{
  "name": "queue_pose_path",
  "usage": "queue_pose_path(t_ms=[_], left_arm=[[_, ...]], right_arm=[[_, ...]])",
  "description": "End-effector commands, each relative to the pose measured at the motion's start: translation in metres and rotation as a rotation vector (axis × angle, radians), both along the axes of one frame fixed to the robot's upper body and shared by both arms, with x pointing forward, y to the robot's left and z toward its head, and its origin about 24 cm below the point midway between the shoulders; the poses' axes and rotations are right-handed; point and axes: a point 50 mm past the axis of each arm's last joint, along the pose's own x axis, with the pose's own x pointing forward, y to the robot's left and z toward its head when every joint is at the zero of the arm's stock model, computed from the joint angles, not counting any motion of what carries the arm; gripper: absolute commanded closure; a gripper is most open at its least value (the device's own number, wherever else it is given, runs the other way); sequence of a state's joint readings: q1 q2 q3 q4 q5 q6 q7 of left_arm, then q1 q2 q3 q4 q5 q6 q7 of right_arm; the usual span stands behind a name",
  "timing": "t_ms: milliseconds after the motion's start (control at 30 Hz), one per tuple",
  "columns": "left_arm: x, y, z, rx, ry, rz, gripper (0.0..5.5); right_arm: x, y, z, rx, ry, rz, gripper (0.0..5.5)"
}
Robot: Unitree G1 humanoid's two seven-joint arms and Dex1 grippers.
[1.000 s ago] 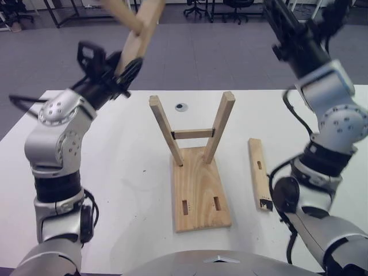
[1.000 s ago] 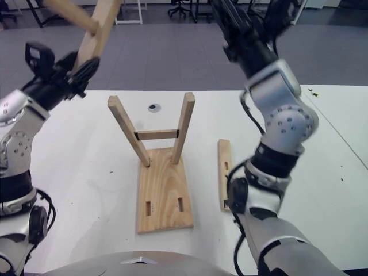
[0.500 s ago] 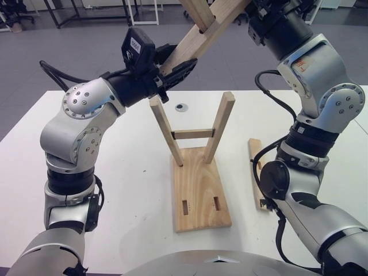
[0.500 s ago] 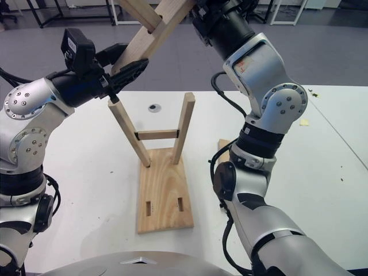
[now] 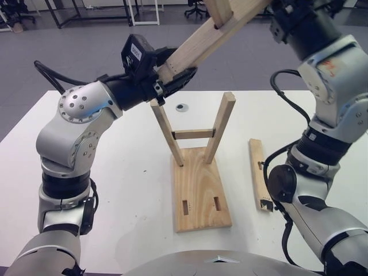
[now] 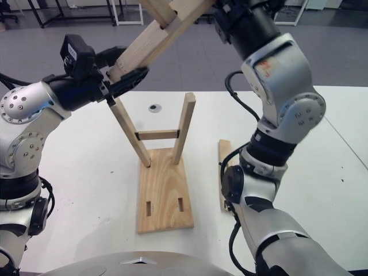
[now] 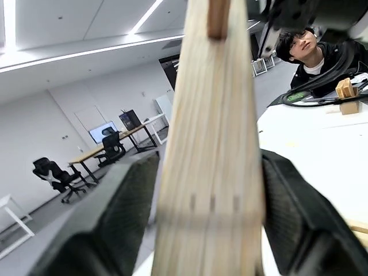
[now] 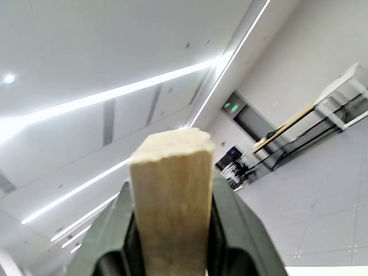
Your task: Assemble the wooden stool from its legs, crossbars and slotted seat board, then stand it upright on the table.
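Two grippers, one piece of wood. We note the left gripper [image 7: 210, 230] clamped on the lower end of the raised leg [image 5: 213, 35], its fingers [image 7: 109, 224] pressed to both flanks. The right gripper [image 8: 172, 236] is clamped on the upper end.

The raised leg slants in the air from 8 o'clock up to 2 o'clock above the table [image 5: 121, 172], and a crossbar stub [image 5: 218, 8] juts from it near the top.

Below, the seat board [image 5: 201, 192] lies flat. The left standing leg [image 5: 167, 131] and right standing leg [image 5: 219, 127] rise from its far end, splayed apart and joined by a crossbar [image 5: 194, 134]. Two slots [image 5: 186, 206] show dark at the board's 6 o'clock end.

At the board's 3 o'clock a loose leg [image 5: 259, 172] lies flat, near but apart. A small dark round thing [image 5: 181, 107] sits at 12 o'clock.
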State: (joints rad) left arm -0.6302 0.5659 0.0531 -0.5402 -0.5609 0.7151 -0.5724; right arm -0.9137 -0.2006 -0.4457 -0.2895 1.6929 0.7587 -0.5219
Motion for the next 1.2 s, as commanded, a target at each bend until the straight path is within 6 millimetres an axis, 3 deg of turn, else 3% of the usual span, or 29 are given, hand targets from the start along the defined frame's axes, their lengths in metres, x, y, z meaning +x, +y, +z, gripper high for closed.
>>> queue_pose_path(t_ms=[33,200,267,367,533,600,867,1000,1200], left_arm=[[-0.037,0.018,-0.010,-0.022,0.117,-0.088,2.13],[-0.073,0.043,-0.053,-0.018,0.368,-0.048,1.08],[-0.077,0.052,-0.078,-0.076,0.472,0.043,1.07],[-0.082,0.059,-0.117,-0.167,0.586,0.203,1.07],[-0.107,0.057,-0.191,-0.072,0.785,0.368,1.07],[-0.114,0.057,-0.207,-0.019,0.814,0.393,1.07],[-0.122,0.052,-0.229,0.093,0.848,0.387,1.07],[-0.123,0.047,-0.232,0.100,0.869,0.381,1.07],[-0.115,0.035,-0.219,0.010,0.858,0.363,1.07]], right_arm=[[-0.042,-0.022,-0.025,-0.043,0.074,-0.062,4.46],[-0.064,-0.040,-0.082,-0.191,0.255,-0.156,4.46],[-0.074,-0.046,-0.106,-0.256,0.352,-0.173,4.46],[-0.095,-0.036,-0.138,-0.324,0.485,-0.121,4.46],[-0.106,-0.045,-0.158,-0.448,0.551,-0.199,4.46],[-0.105,-0.050,-0.160,-0.487,0.539,-0.253,4.46],[-0.122,-0.040,-0.200,-0.597,0.581,-0.335,4.46],[-0.123,-0.031,-0.197,-0.719,0.473,-0.417,4.45],[-0.118,-0.020,-0.188,-0.873,0.328,-0.517,4.41]])
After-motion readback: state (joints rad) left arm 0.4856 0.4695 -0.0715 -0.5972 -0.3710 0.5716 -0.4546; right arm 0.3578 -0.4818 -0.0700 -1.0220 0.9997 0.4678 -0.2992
